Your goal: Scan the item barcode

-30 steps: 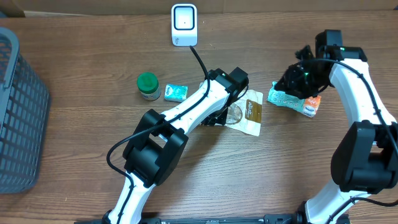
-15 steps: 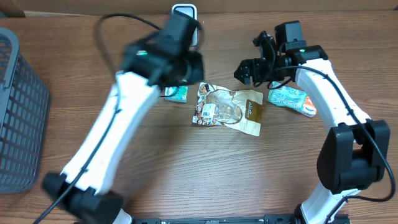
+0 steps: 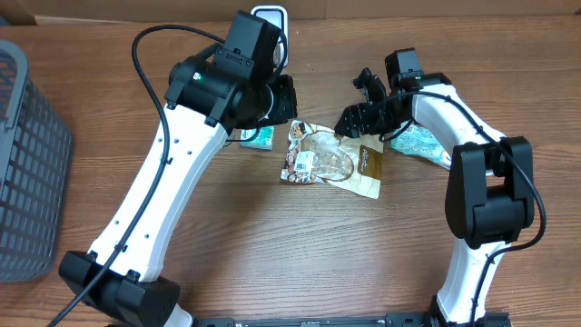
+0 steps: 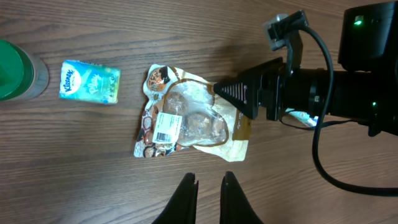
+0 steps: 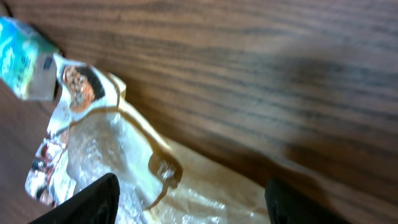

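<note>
**Pouch Status**

I see the snack pouch flat on the desk at frame centre (barcode label up). Right gripper jaws stand apart over its upper-right edge; left gripper jaws are together, empty.

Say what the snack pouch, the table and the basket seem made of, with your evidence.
Snack pouch: probably thin plastic film, glossy; clear crinkled window glints.
Table: wood or wood-look laminate, matt; grain lines.
Basket: likely grey moulded plastic; even lattice.

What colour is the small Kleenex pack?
The Kleenex pack is teal and white; the left wrist view shows it best.
</note>
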Controlling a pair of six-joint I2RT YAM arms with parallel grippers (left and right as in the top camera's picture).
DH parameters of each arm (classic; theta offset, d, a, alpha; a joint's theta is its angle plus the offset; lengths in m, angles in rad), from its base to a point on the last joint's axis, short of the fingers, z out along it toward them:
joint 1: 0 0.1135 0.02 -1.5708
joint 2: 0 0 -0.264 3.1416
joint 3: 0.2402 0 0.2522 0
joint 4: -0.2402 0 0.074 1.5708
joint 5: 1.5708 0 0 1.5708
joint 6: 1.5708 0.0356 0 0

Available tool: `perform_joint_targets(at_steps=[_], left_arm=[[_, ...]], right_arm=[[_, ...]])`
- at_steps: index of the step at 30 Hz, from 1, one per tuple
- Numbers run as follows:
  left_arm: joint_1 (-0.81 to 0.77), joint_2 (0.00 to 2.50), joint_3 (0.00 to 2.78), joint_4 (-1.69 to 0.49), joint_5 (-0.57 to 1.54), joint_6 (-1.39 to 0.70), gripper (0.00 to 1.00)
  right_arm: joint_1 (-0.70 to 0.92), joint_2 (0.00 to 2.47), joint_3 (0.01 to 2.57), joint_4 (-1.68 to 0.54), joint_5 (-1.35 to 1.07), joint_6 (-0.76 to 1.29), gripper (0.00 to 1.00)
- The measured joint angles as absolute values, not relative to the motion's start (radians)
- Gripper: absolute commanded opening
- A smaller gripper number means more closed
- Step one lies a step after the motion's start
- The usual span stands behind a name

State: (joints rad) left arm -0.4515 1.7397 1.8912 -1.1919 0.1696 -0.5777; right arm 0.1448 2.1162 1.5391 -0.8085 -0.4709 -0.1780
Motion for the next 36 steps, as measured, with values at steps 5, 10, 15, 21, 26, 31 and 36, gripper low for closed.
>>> perform_joint_targets(at_steps=[5,10,15,21,26,31,36], left_arm=[[-0.451,1.74,1.891,-1.192,0.173,-0.578,0.11],[-0.451,1.74,1.891,-1.202,0.173,-0.578,0.13],[-0.451,1.74,1.891,-1.208,0.173,-0.578,0.13],[-0.452,1.74,1.891,-1.235,0.173,-0.578,0.07],[-0.453,1.739,1.846,-1.269,0.173,-0.611,0.05],[-0.479,1.74,1.674,-1.167,0.189,-0.661,0.05],[-0.521,1.747,1.432,-0.866,0.26,-0.711,0.04]], right_arm=[[0.145,2.116,1.539,-0.886,-0.472,-0.23,0.72],[0.144,2.117,1.539,-0.989,-0.453,-0.25,0.71],[0.144,2.117,1.539,-1.106,-0.446,-0.226,0.61],[0.159,2.117,1.539,-1.247,-0.48,-0.194,0.6],[0.193,2.117,1.539,-1.272,-0.491,-0.183,0.58],[0.181,2.117,1.539,-1.245,-0.495,-0.151,0.58],[0.149,2.117,1.539,-1.242,-0.494,-0.135,0.58]])
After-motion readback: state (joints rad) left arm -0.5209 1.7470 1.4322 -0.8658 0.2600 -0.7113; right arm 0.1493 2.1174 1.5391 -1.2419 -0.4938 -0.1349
